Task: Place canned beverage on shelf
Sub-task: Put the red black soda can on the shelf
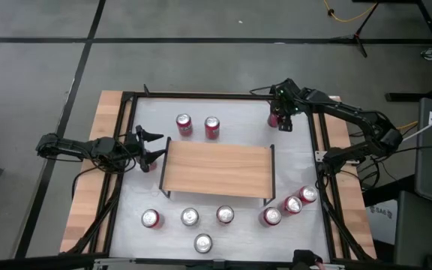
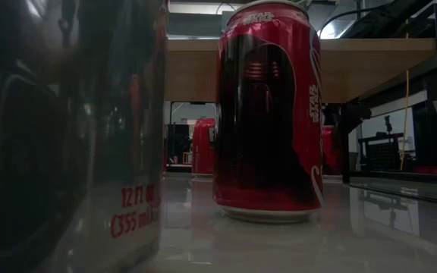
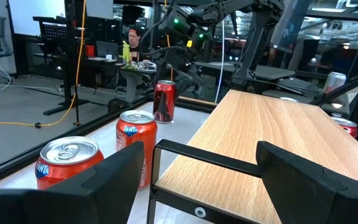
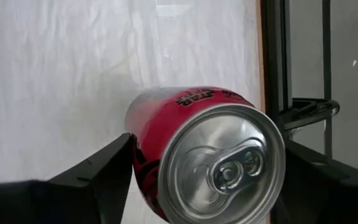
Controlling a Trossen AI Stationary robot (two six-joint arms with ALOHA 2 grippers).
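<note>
Two arms are at the desk. On the left, the left gripper is held just off the short end of the shelf, its fingers spread with nothing between them; in the left wrist view the plank's end edge lies between and just beyond them, and two Fanta cans stand beside the outer finger. In the middle, the shelf top carries no can yet.

On the right, the right gripper is placed over a red Star Wars can at the far right part of the desk, well apart from the shelf. The can body sits between the two fingers; whether they are closed against its sides in a firm pinch cannot be told. More cans wait along the near edge of the desk.

From here, the main risk is judged to be a slip: the wall is smooth and round, and a pinch taken off-centre could let the can twist or drop during the lift. The can could also be knocked against the black frame leg of the shelf if carried too low, and set down too near the plank's edge it could tip off.
</note>
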